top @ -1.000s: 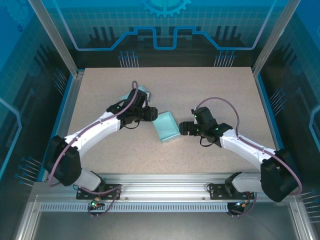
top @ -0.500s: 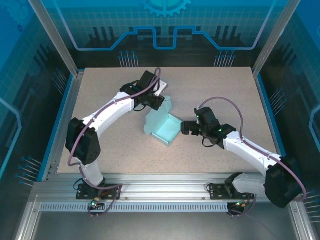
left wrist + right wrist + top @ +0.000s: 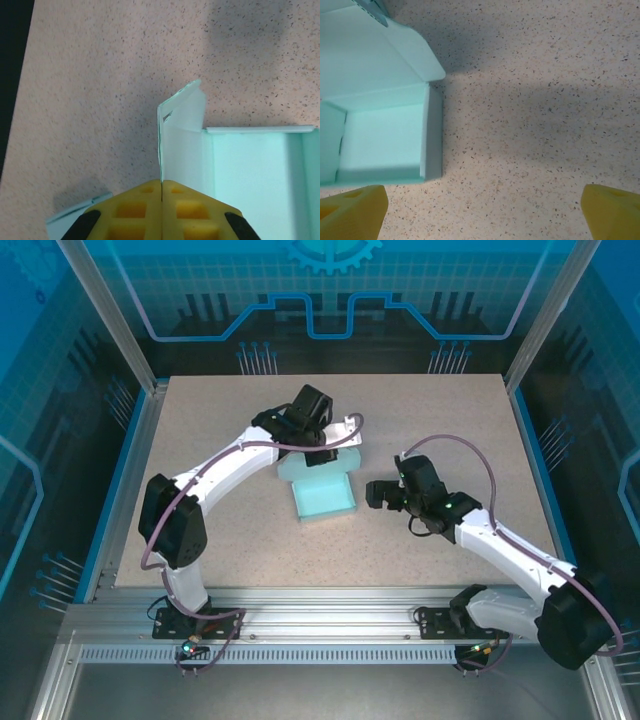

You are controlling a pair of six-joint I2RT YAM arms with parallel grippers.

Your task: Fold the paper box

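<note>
The light teal paper box (image 3: 326, 496) lies open near the table's middle, its tray facing up. Its lid flap (image 3: 318, 465) rises at the far side. My left gripper (image 3: 322, 448) is at that far side, shut on a thin upright flap (image 3: 181, 132) of the box. In the left wrist view the yellow fingertips (image 3: 145, 197) pinch the flap's edge, with the tray's inside (image 3: 255, 180) to the right. My right gripper (image 3: 378, 494) stands open just right of the box, apart from it. In the right wrist view the box (image 3: 385, 142) lies at the left, and bare table shows between the wide-spread fingers (image 3: 612, 210).
The speckled beige table (image 3: 450, 420) is walled by a blue and aluminium frame (image 3: 135, 440). Both arms reach in from the near edge, the left arm arching over the left half. Bare tabletop lies right of and behind the box.
The left arm swung round to the box's far side and its gripper shut on a flap. The box turned and now lies square to the table. The right gripper backed off slightly to the right.
</note>
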